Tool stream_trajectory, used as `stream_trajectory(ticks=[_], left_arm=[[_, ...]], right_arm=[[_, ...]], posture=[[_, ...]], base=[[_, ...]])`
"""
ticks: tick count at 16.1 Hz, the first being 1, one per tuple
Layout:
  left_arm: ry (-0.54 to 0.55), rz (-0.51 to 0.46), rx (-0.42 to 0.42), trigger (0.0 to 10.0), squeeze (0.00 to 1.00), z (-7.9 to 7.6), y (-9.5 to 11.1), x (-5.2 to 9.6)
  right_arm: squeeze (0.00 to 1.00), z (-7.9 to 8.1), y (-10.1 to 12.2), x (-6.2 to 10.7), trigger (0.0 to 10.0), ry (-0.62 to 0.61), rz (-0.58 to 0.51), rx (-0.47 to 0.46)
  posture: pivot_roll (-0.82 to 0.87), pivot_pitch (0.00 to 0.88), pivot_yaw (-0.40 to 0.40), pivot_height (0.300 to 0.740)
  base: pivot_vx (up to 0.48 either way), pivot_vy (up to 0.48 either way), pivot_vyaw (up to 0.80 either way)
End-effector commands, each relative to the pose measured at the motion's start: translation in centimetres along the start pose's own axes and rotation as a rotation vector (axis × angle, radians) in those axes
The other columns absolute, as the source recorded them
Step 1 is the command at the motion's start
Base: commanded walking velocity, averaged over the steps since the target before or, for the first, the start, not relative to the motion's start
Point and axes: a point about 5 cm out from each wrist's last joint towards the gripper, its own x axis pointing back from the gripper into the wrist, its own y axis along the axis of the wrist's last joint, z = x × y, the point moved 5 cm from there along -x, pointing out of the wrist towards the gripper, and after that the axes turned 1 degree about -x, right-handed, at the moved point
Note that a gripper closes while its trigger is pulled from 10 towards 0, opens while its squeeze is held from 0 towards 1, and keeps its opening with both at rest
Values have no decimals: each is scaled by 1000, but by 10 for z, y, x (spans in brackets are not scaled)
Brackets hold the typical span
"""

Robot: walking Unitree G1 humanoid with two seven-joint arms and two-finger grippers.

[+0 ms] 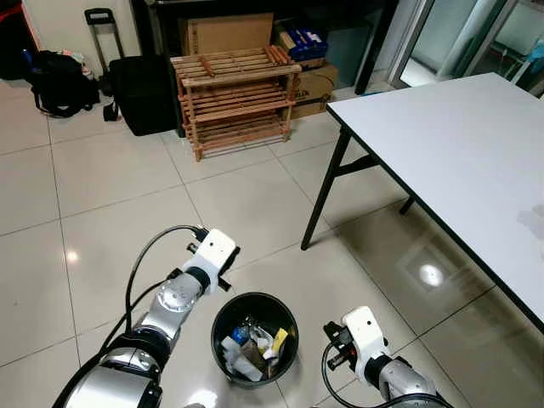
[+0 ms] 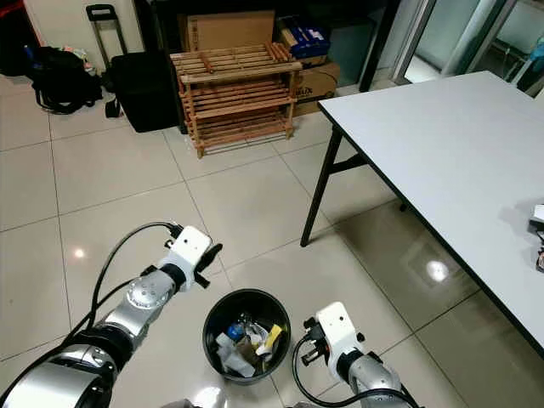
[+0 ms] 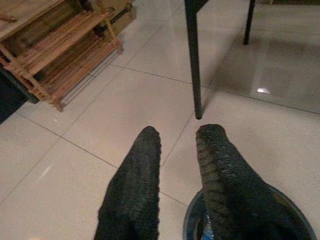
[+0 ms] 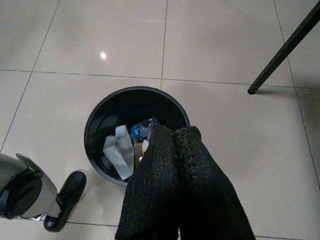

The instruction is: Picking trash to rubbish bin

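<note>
Right wrist view: right gripper, fingers pressed together and empty, to the right of the black rubbish bin on the tiled floor. Bin contents: plastic bottle, crumpled paper; labels unreadable. Left gripper, fingers slightly parted, empty, beside the bin rim. Surroundings: white table, wooden rack, black suitcase.

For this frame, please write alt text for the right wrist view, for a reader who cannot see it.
The right gripper, its two black fingers pressed together, hangs to the right of a round black rubbish bin holding a plastic bottle and crumpled grey-white scraps. The bin stands on glossy beige floor tiles, with a black table leg beyond it.
</note>
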Motion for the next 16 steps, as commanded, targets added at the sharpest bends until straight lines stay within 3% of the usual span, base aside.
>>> stream_trajectory(ticks=[1,2,4,7,9,12,16], left_arm=[[-33,65,50,10000,0,-15,-20,5],[-19,102,152,10000,0,-22,-33,11],[9,175,261,10000,0,-39,-64,27],[24,246,281,10000,0,-64,-97,54],[32,287,343,10000,0,-77,-112,70],[65,331,368,10000,0,-78,-125,83],[63,303,362,10000,0,-71,-119,84]], right_arm=[[0,-4,-3,3,10000,-28,14,-8],[0,-6,-4,3,10000,-48,20,-23],[0,-14,-19,1,10000,-136,96,-50],[0,-27,-38,3,10000,-283,182,-157],[0,-30,-50,5,10000,-362,230,-248],[0,-27,-54,2,10000,-385,257,-249],[0,-30,-49,0,10000,-396,247,-252]], posture=[[-39,78,-68,740],[-29,75,-65,740],[-14,66,-57,740],[9,55,-47,740],[23,47,-40,740],[31,34,-30,740],[38,28,-25,740]], base=[[0,0,0],[0,0,0],[0,0,0],[0,0,0],[0,0,-800],[0,0,-800],[0,0,-800]])
